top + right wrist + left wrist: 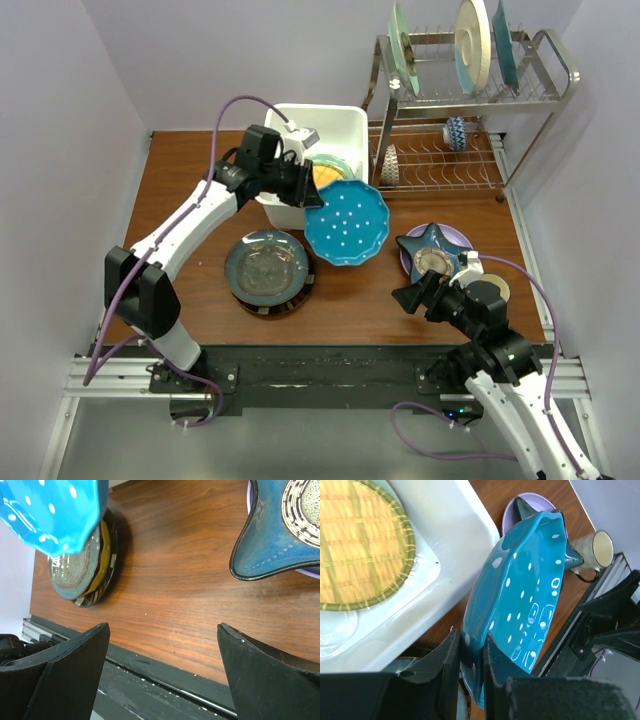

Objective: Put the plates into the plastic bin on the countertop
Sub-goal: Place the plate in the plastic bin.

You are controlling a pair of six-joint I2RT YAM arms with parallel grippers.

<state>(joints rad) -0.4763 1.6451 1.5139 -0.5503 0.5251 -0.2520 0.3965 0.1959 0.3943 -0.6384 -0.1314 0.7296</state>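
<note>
From above: gripped the blue dotted plate (346,222) by its rim in the left gripper (306,190), tilted over the countertop (175,165), just beside the plastic bin (340,114). At the left wrist: pinched that rim between both fingers (449,665). At the right wrist: hung the right gripper (162,670) spread wide, empty, over wood between the star-shaped plate (272,535) and the teal stack (82,575).

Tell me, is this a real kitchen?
Probably a pretend kitchen for robot practice: a metal dish rack, a white plastic bin and plates on a wooden table, with plain walls around.
</note>
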